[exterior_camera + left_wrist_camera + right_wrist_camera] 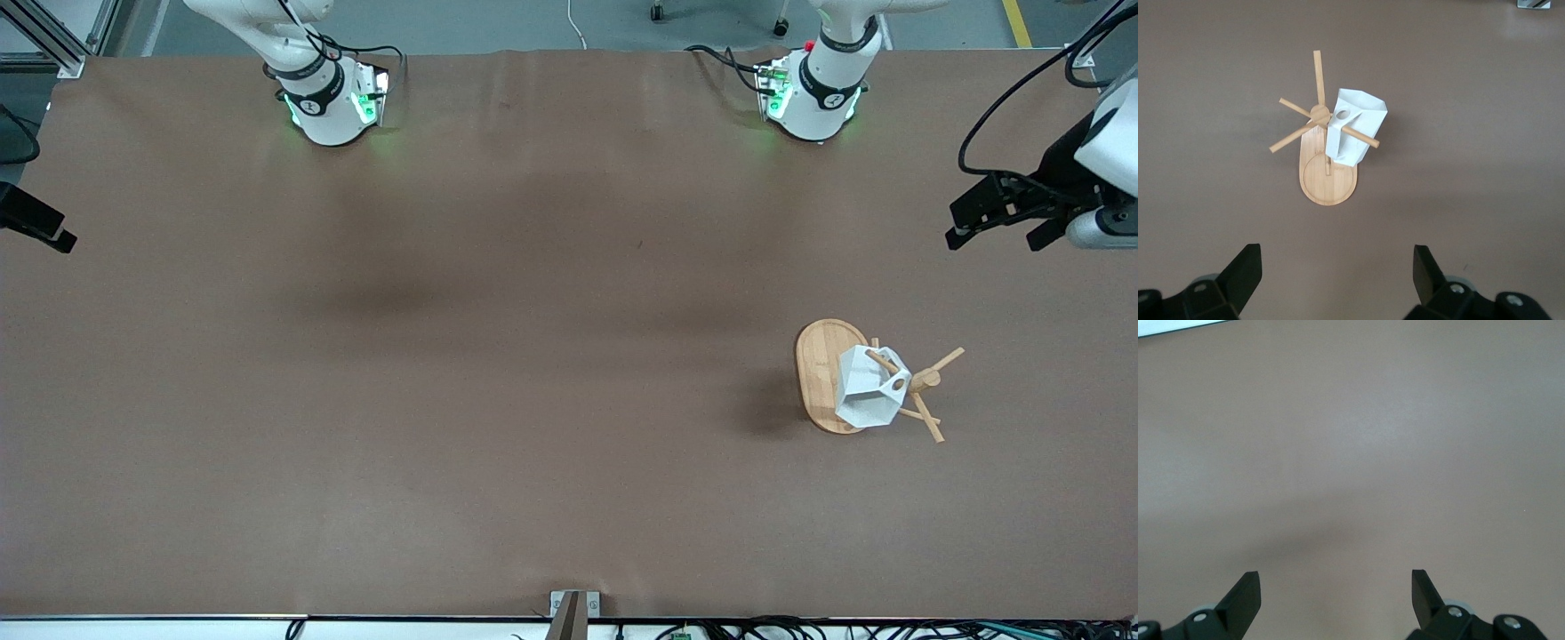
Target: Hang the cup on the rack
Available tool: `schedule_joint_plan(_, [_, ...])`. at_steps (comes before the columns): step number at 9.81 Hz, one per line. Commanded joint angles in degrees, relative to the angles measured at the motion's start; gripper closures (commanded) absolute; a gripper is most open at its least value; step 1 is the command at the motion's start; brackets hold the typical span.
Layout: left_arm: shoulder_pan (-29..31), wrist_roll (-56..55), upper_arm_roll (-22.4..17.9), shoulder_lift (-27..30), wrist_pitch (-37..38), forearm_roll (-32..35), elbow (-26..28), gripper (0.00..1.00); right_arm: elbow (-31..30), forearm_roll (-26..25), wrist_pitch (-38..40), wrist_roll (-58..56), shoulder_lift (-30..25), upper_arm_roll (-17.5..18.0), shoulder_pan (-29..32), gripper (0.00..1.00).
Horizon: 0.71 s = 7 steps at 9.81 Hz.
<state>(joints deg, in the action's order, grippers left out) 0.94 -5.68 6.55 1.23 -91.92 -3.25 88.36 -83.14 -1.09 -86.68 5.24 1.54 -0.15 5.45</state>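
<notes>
The white faceted cup [864, 393] hangs on the bamboo rack [816, 369], with one angled peg passing through the hole in its handle. The rack stands upright on its oval base toward the left arm's end of the table. The left wrist view shows the cup [1357, 130] on the rack [1326, 183] from above. My left gripper [994, 238] is open and empty in the air over the table's edge at the left arm's end, apart from the rack; its jaws [1338, 257] stand wide apart. My right gripper [1336, 577] is open and empty over bare table.
The brown table top [498, 373] stretches from the rack to the right arm's end. Both arm bases [331, 102] stand along the edge farthest from the front camera. A small metal bracket [573, 604] sits at the near edge.
</notes>
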Motion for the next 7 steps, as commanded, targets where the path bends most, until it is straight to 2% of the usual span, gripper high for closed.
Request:
schedule_joint_plan(1, [0.21, -0.29, 1.19, 3.24, 0.95, 1.14, 5.57, 0.00, -1.41, 1.00, -0.07, -0.23, -1.45, 0.32, 0.79, 0.00])
schedule_joint_plan(3, [0.29, 0.14, 1.28, 4.31, 0.95, 2.27, 6.91, 0.00, -1.41, 1.00, -0.07, -0.32, -1.45, 0.32, 1.48, 0.00])
schedule_joint_plan(4, [0.29, 0.75, 1.97, 4.31, 1.21, 5.07, 7.00, 0.00, -1.50, 1.09, 0.10, -0.32, -1.45, 0.32, 1.58, 0.00])
schedule_joint_plan(7, [0.21, 1.02, 2.24, 3.52, 1.83, 4.66, 6.38, 0.00, -1.50, 1.09, -0.51, -0.23, -1.45, 0.32, 1.40, 0.00])
